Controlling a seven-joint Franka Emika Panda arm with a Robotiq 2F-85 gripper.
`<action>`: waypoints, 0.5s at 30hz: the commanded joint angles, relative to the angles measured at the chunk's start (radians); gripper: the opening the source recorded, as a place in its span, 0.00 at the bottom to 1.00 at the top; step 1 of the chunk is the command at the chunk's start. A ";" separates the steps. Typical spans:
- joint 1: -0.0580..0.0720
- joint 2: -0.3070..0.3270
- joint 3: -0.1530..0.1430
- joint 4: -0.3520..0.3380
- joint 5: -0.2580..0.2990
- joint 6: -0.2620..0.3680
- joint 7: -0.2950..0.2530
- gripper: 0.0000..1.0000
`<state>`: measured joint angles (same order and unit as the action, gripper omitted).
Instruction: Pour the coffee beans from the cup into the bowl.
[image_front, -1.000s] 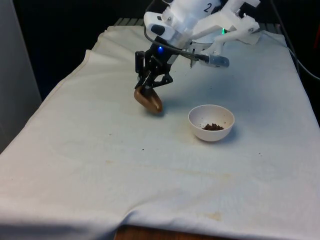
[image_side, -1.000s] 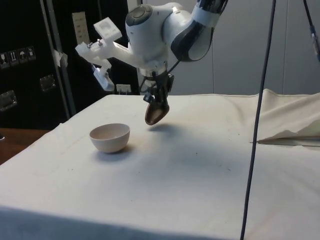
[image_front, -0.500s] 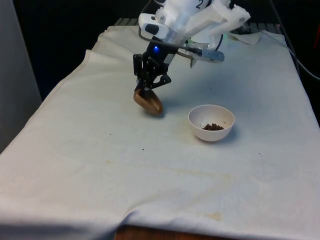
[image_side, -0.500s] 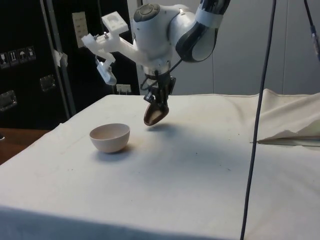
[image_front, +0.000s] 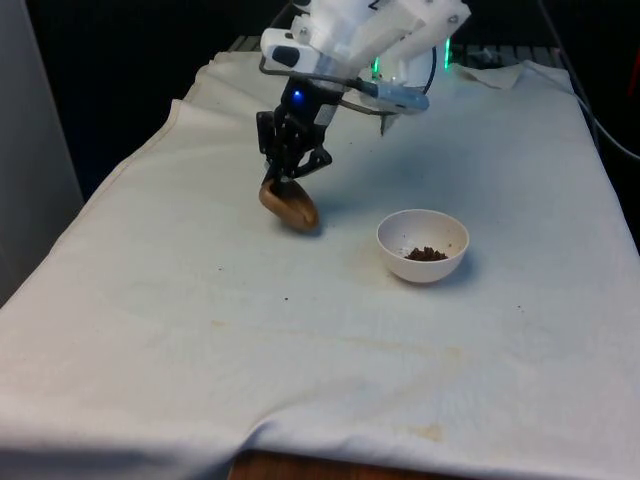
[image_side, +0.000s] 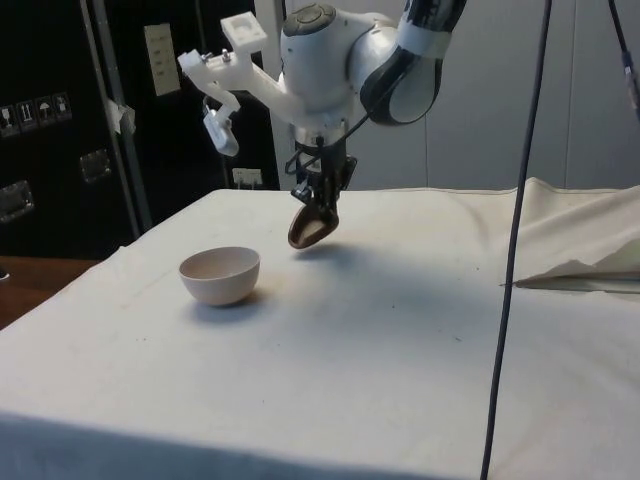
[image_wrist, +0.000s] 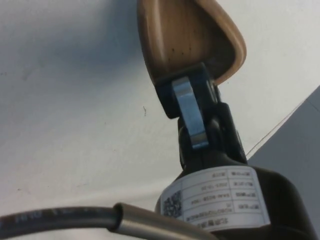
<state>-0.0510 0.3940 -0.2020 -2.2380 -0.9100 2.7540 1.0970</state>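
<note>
White cloth (image_front: 200, 330) is spread over the whole table, wrinkled at its edges and marked by a few faint stains near the lower middle of the front view. Black curtains are seen behind the table's far end in that view, and dark cabinets (image_side: 60, 120) fill the upper left of the side view.

A wooden cup (image_front: 289, 205) is gripped at its rim by the black gripper (image_front: 285, 178), whose fingers are closed on the cup's wall, one inside and one outside, as is shown in the wrist view (image_wrist: 192, 80). The cup (image_wrist: 187, 35) is tilted well over, its mouth turned sideways, and its pale wooden inside is seen bare, with no beans visible in it. In the front view it is found left of centre in the upper half of the frame; in the side view the cup (image_side: 309, 228) is placed just above the cloth near the upper middle, under the gripper (image_side: 320, 195). Its lower edge does not touch the cloth.

A white bowl (image_front: 423, 245) is set on the cloth to the right of the cup in the front view, near but apart from it. A small heap of dark coffee beans (image_front: 426, 254) is held in its bottom. In the side view the bowl (image_side: 220, 275) is seen at left of centre, its contents hidden by its wall.
</note>
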 joint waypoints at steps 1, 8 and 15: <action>0.000 0.002 -0.006 0.000 0.008 0.007 -0.010 0.01; -0.001 0.011 -0.037 0.000 0.074 0.046 -0.077 0.01; -0.020 0.004 -0.036 -0.014 0.182 0.066 -0.173 0.01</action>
<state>-0.0520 0.4040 -0.2560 -2.2370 -0.7670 2.8080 0.9590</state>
